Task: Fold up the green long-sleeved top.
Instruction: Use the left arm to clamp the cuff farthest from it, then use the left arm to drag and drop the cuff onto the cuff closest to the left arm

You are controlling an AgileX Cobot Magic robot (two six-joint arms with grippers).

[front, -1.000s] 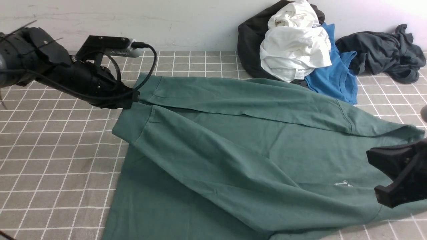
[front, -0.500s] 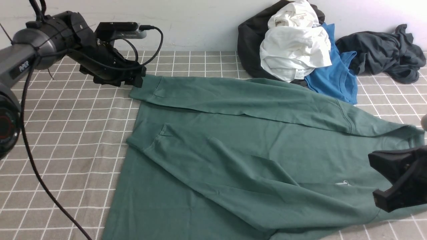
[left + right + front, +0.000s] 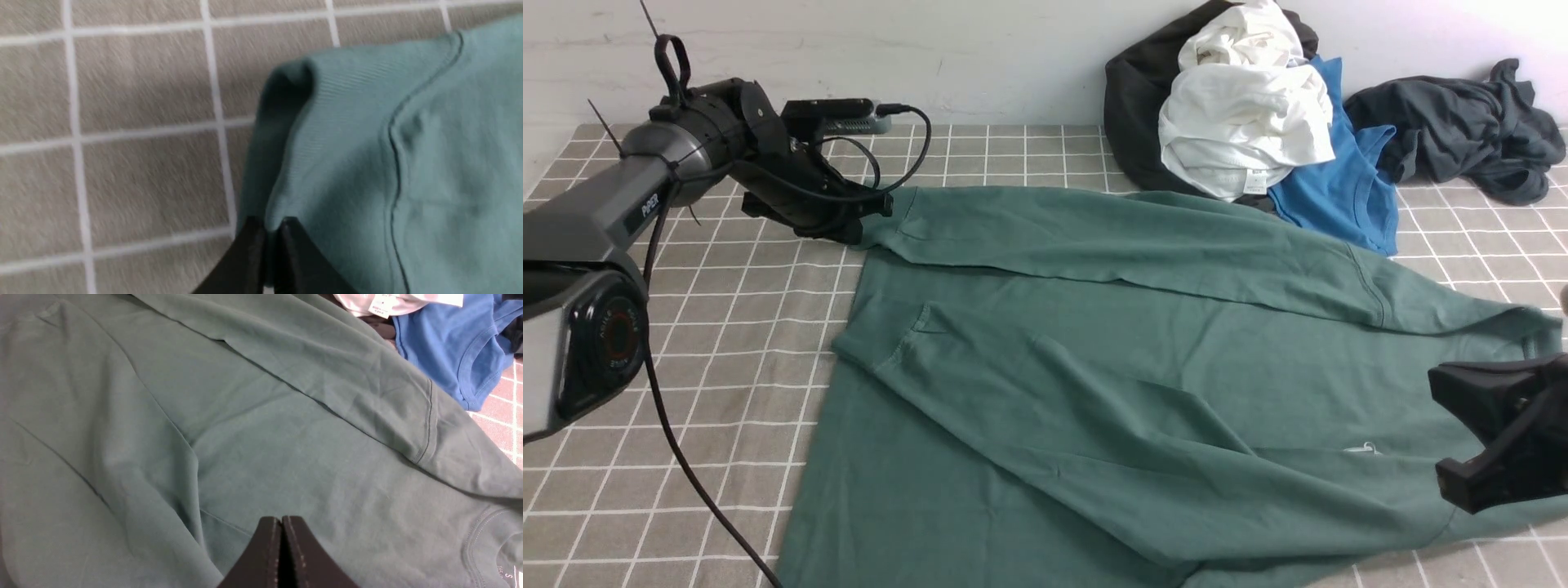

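Note:
The green long-sleeved top (image 3: pixel 1135 343) lies spread over the checked cloth, with its hem to the left and its collar to the right. Its far sleeve (image 3: pixel 1094 237) lies stretched across the top's far edge. My left gripper (image 3: pixel 864 220) is shut on that sleeve's ribbed cuff (image 3: pixel 327 134), low over the table; the fingertips (image 3: pixel 255 228) pinch the cuff's edge. The near sleeve's cuff (image 3: pixel 882 343) lies loose on the body. A small white print (image 3: pixel 1364 447) shows near my right gripper (image 3: pixel 1490 433). In the right wrist view that gripper (image 3: pixel 282 518) is shut and empty, hovering over the chest (image 3: pixel 245 437).
A clothes pile sits at the back by the wall: a white garment (image 3: pixel 1241 106) on a black one (image 3: pixel 1135 106), a bright blue T-shirt (image 3: pixel 1339 180) and a charcoal garment (image 3: pixel 1462 131). The checked tablecloth (image 3: pixel 686 367) shows at left. The left arm's cable (image 3: pixel 686 474) hangs there.
My left gripper moved toward the far side with the far sleeve's cuff, then moved well down. The near sleeve's cuff settled onto the body. The right gripper barely moved.

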